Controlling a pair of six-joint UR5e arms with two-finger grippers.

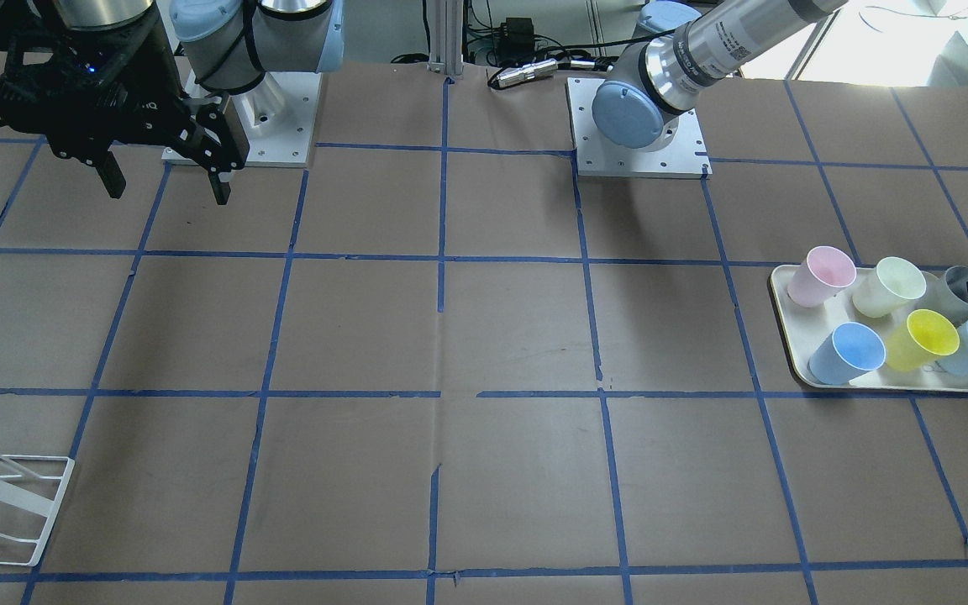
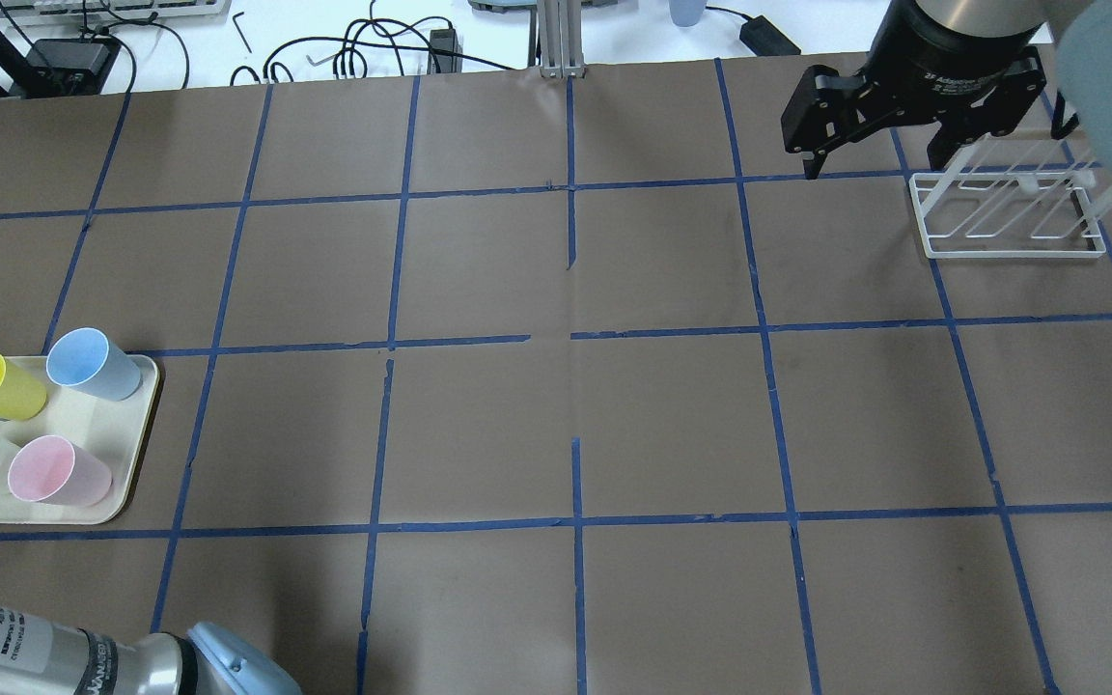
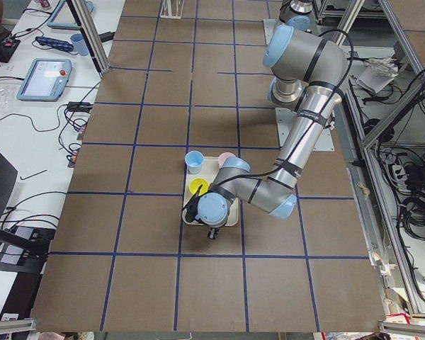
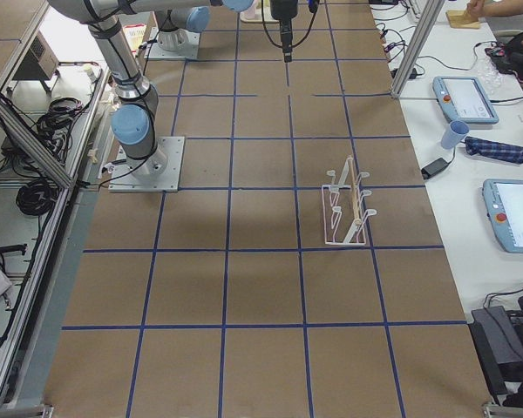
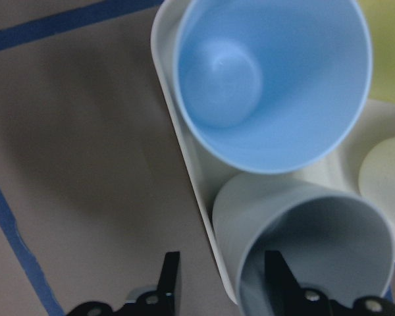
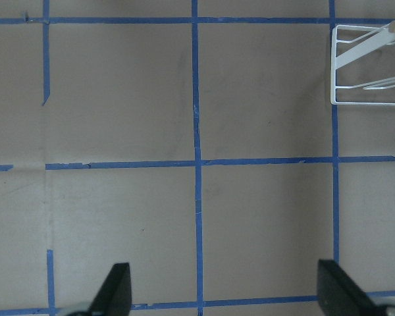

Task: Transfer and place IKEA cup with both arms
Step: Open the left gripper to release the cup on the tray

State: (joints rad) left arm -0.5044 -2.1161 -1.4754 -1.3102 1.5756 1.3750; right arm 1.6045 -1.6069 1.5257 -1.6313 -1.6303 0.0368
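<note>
The IKEA cup (image 5: 316, 243) stands on its base at the 2 o'clock corner of the cream tray (image 1: 786, 286) in the front-facing view. Its mouth faces up and its long axis is about vertical. A light blue cup (image 5: 270, 79) sits just beside it at 12 o'clock in the left wrist view.

The left claw (image 5: 220, 263) is spread and straddles the cup's wall, with one finger (image 5: 276, 276) inside the mouth and the other outside over the brown surface (image 1: 484, 336). Whether either finger touches the wall is hard to tell. The front-facing view cuts this claw off at its 3 o'clock edge, and in the left side view the near arm's wrist hides the cup.

The right claw (image 1: 165, 181) hangs wide and empty at 10 o'clock in the front-facing view, well apart from the tray. In the overhead view it is near the white wire rack (image 2: 1010, 254).
</note>
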